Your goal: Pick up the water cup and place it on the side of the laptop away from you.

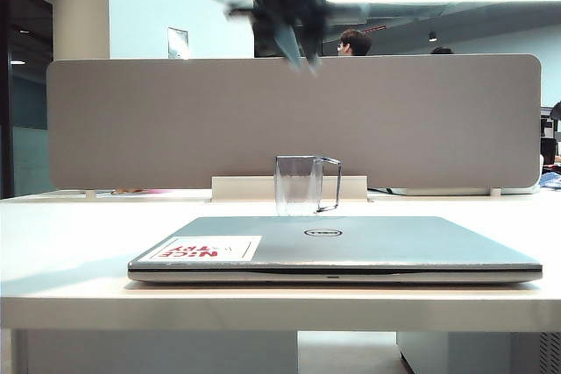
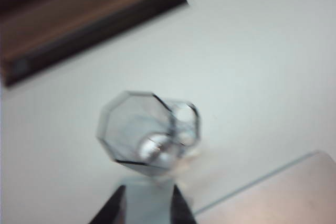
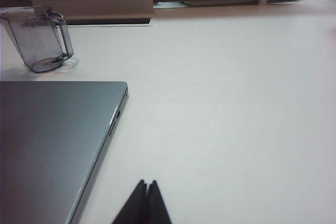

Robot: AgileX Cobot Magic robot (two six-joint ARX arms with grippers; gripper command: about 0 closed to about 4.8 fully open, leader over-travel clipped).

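Behind the laptop point(image 1: 337, 247), on its far side as the exterior view has it, the water cup point(image 1: 299, 185) stands upright on the pale surface point(image 1: 70, 234). It is clear, with faceted sides and a thin angular handle that points to the right of that view. It sits just beyond the laptop's rear edge, near the middle of the lid's width; whether the two touch cannot be told from here. The right wrist view shows the cup point(image 3: 39, 38) a little apart from the laptop's far corner point(image 3: 58, 140), with bare surface between them.

The laptop lies closed and flat, silver, with a round logo on the lid and a white sticker with red lettering near its front left corner.

The left tool point(image 1: 298, 45) hangs high above the cup in the exterior view, blurred, its fingers pointing down and holding nothing. In the left wrist view the cup point(image 2: 144, 132) is seen from above, its many-sided rim plain, and the two dark fingertips of the left tool point(image 2: 144, 208) stand apart with a gap between them, clear of the cup.

The right tool point(image 3: 144, 203) sits low over the surface beside the laptop's right edge, well apart from the cup, its two dark fingertips pressed together and empty.

A grey partition point(image 1: 289, 120) stands behind the cup, with a white strip at its foot.
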